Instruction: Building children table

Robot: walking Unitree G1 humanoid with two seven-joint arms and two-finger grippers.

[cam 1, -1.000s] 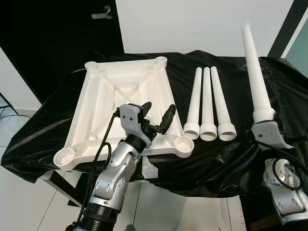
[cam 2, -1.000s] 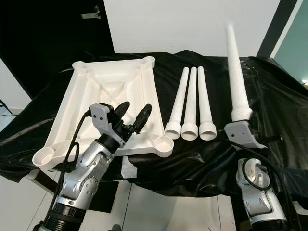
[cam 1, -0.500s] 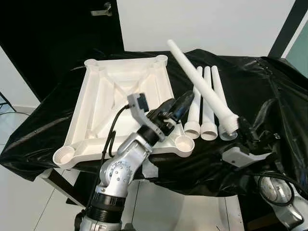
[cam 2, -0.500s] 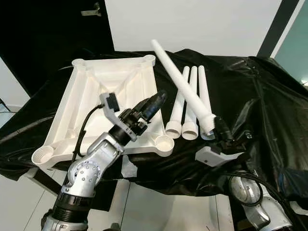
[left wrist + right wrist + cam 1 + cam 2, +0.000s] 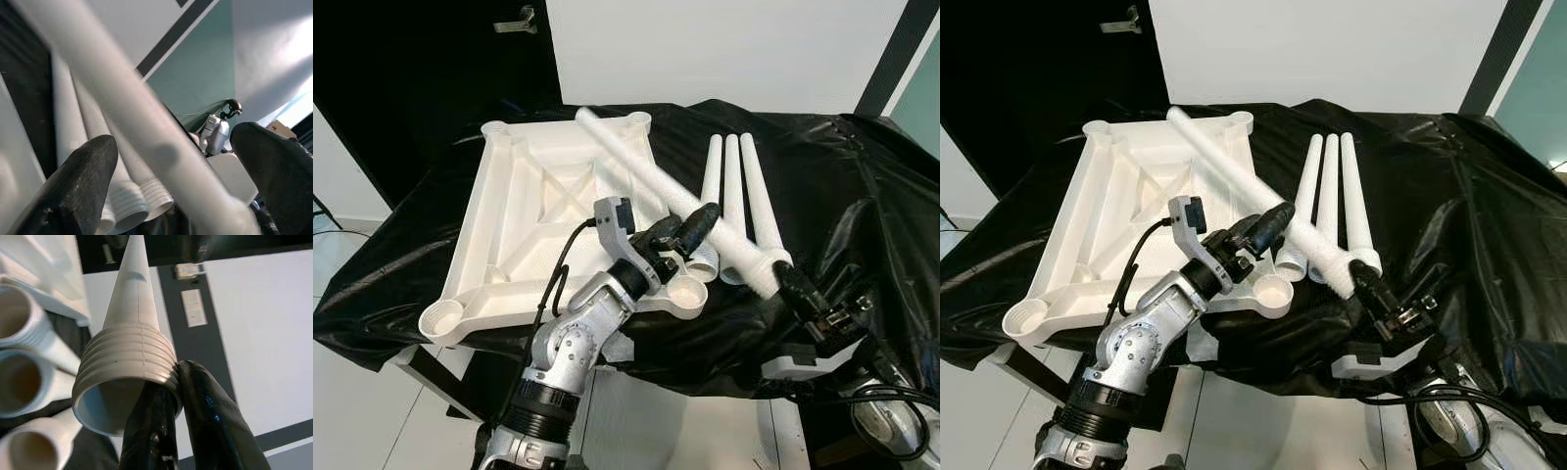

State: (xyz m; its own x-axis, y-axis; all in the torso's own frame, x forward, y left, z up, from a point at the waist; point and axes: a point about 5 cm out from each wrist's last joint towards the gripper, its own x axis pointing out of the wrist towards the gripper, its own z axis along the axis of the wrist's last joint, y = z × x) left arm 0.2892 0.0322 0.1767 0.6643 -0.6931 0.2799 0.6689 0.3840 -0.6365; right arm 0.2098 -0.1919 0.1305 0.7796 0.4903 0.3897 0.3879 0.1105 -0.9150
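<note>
1. Right gripper [image 5: 785,279] is closed on the rim of the threaded wide end of one table leg [image 5: 656,181]; in the right wrist view one finger [image 5: 146,431] is inside the mouth and the other is outside.
2. Long axis of this leg goes from the right gripper, low on the robot's right, up and across to the left, and its thin tip is above the far part of the upturned tabletop [image 5: 509,235].
3. Left gripper [image 5: 690,227] has its fingers spread, one on each side of the leg's shaft near the middle, not yet pressing it.
4. Left gripper is nearer the shaft, so I judge it will close there.
5. Three other legs [image 5: 734,196] lie side by side on the black cloth [image 5: 862,186].
</note>
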